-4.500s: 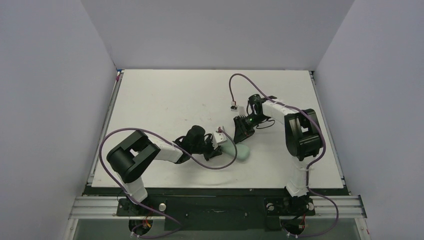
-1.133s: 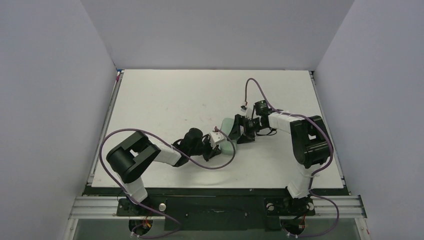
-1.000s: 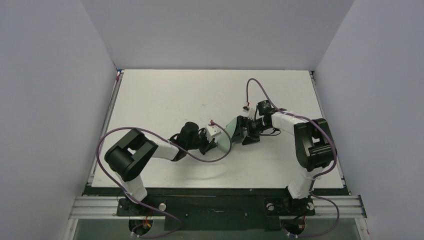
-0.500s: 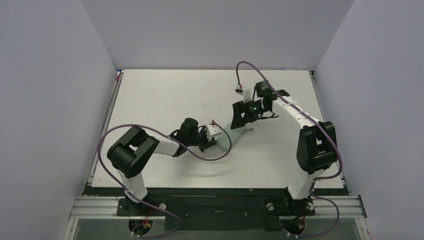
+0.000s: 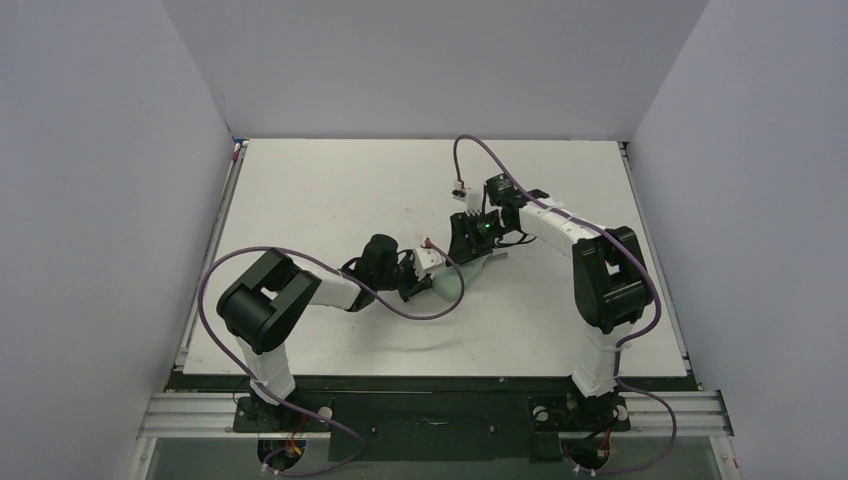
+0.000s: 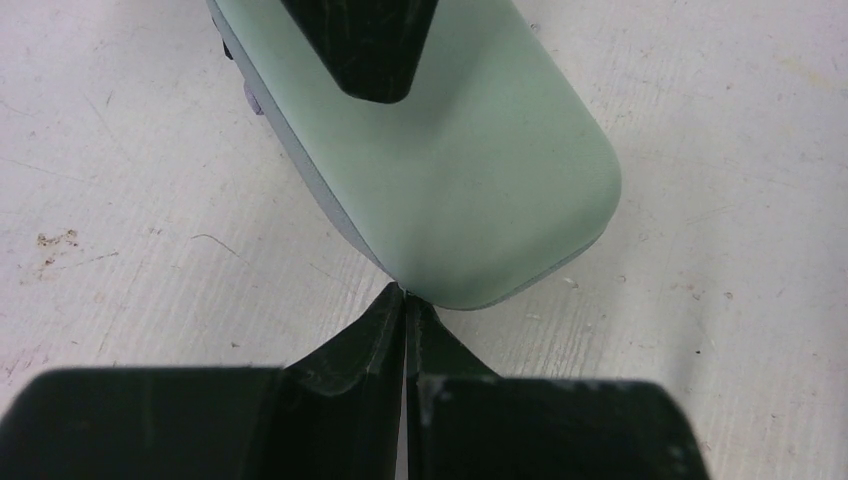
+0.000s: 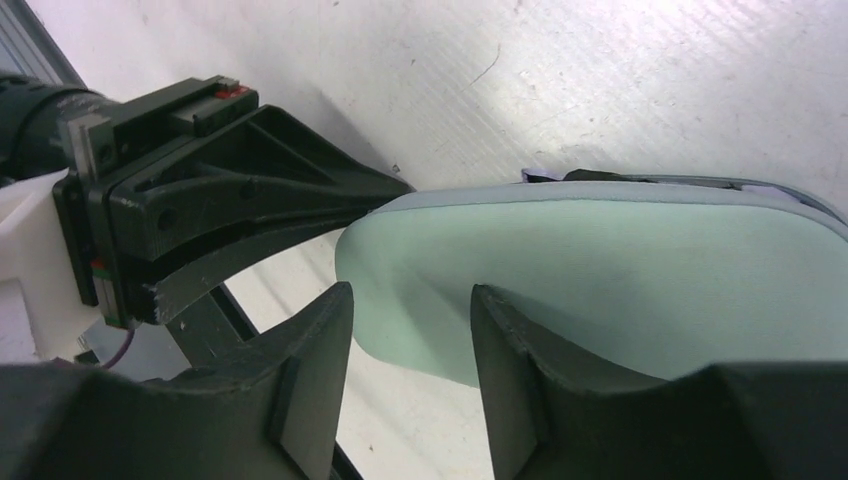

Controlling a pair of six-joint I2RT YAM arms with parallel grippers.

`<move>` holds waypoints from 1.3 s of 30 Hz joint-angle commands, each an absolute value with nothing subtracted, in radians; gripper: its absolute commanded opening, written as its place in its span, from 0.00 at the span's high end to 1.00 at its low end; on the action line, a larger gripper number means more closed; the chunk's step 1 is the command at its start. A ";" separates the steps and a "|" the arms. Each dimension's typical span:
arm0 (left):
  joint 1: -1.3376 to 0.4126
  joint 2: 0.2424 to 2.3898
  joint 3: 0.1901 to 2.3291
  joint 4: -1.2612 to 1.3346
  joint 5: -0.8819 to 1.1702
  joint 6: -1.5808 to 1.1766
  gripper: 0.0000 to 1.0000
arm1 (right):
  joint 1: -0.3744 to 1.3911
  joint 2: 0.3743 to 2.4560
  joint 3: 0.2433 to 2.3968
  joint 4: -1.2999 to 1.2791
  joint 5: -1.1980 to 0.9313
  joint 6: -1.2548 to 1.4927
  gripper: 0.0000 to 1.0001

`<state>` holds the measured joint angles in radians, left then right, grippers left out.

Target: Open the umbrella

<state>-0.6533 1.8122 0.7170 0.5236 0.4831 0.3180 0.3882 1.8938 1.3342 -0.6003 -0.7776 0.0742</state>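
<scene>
We log the left gripper (image 6: pixel 402 292) shut, tips touching the left end of the mint-green case (image 6: pixel 450 170). The right gripper (image 7: pixel 410 300) has swung left over it, jaws partly open, holding nothing. Umbrella unseen; we judge it still cased.

The mint-green case (image 6: pixel 450 170) has a smooth, matt shell, like soft moulded plastic, edged by a duller grey band (image 7: pixel 650 187) along its seam. The white table (image 6: pixel 120 200) looks matt and painted, roughened by fine scratches, scuffs and dark specks. The left gripper (image 6: pixel 403 300) and right gripper (image 7: pixel 412 300) are black hard plastic, faintly glossy, scored with fine pale scratches along their edges
</scene>
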 commanded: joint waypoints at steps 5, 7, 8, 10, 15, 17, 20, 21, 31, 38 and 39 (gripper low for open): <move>-0.695 1.710 0.659 0.523 0.458 0.304 1.00 | 0.391 1.972 1.246 -0.511 -0.535 0.126 0.60; -0.717 1.688 0.636 0.523 0.449 0.294 1.00 | 0.391 1.971 1.233 -0.502 -0.516 0.135 0.61; -0.734 1.675 0.629 0.524 0.441 0.290 1.00 | 0.390 1.971 1.228 -0.497 -0.501 0.141 0.62; -0.762 1.661 0.617 0.525 0.424 0.272 1.00 | 0.390 1.968 1.216 -0.487 -0.490 0.149 0.62; -0.816 1.690 0.627 0.536 0.382 0.196 1.00 | 0.386 1.945 1.190 -0.473 -0.534 0.166 0.62; -0.797 1.717 0.646 0.544 0.360 0.146 1.00 | 0.384 1.922 1.193 -0.499 -0.568 0.143 0.59; -0.756 1.742 0.670 0.555 0.341 0.116 1.00 | 0.377 1.871 1.210 -0.561 -0.583 0.079 0.56; -0.736 1.750 0.675 0.556 0.339 0.113 1.00 | 0.374 1.859 1.216 -0.592 -0.583 0.063 0.55; -0.662 1.772 0.726 0.553 0.409 0.230 1.00 | 0.270 1.783 1.336 -0.812 -0.779 -0.151 0.27; -0.662 1.790 0.751 0.545 0.443 0.295 1.00 | 0.252 1.990 1.751 -1.038 -0.702 -0.449 0.22; -0.661 1.793 0.758 0.543 0.444 0.298 1.00 | 0.257 2.035 1.784 -1.057 -0.690 -0.475 0.21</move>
<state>-0.6647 1.7748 0.7059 0.5194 0.3981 0.2501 0.2340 1.9305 1.6165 -0.9043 -0.7307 -0.2508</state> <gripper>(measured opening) 0.004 0.781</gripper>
